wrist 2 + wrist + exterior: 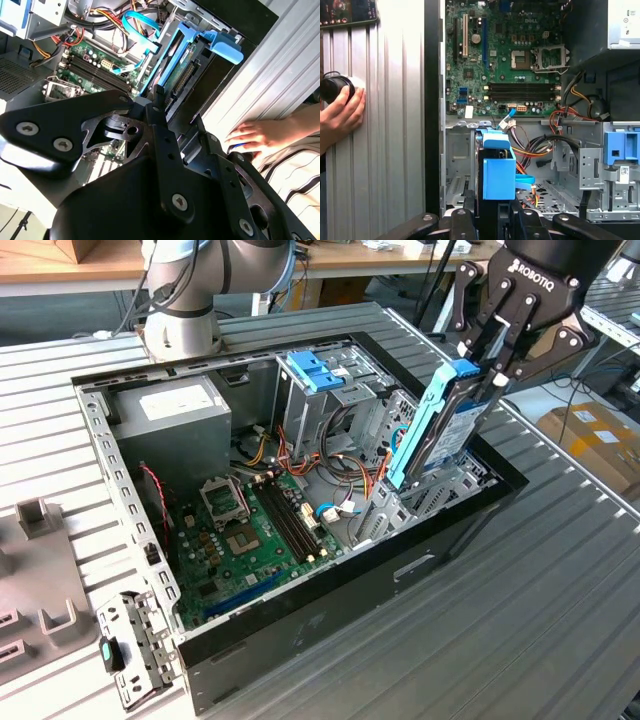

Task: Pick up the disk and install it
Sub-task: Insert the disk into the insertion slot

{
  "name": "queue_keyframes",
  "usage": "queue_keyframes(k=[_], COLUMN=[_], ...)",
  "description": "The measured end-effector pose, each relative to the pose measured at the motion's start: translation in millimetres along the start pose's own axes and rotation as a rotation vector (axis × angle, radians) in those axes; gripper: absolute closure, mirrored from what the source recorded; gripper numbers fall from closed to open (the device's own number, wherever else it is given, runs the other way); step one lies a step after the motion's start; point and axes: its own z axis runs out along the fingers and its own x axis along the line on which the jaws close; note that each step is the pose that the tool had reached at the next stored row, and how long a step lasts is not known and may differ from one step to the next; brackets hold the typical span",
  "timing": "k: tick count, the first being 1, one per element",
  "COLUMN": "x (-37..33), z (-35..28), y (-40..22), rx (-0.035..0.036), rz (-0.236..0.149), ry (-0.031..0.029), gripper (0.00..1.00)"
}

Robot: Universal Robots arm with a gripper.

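Note:
The disk [455, 430] is a silver-grey drive with blue side rails [425, 425]. It hangs steeply tilted on edge over the drive bay [440, 490] at the exterior view's right end of the open computer case [330, 610]. Its lower end dips inside the case walls. My gripper [488, 375] is shut on its upper end, fingers clamping both flat faces. In the second wrist view the disk [181, 62] runs away from the fingers [159, 107] toward the bay. In the first wrist view its blue rail end [498, 172] sits just beyond the gripper [490, 217].
Inside the case are the green motherboard [250, 540], a grey power supply box [175, 410], a drive cage with a blue latch [315, 370] and loose cables [345, 465]. A metal bracket [135, 650] lies on the table. A person's hand [340, 115] rests beside the case.

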Motion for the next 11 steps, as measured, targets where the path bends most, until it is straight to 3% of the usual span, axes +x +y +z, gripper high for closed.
queue_keyframes(k=[9, 11], x=[0.0, -0.6], z=[2.9, 3.2], y=[-0.1, -0.1], rx=[0.0, 0.0], rz=[0.0, 0.0], ry=[-0.0005, -0.0051], gripper=[0.65, 0.65])
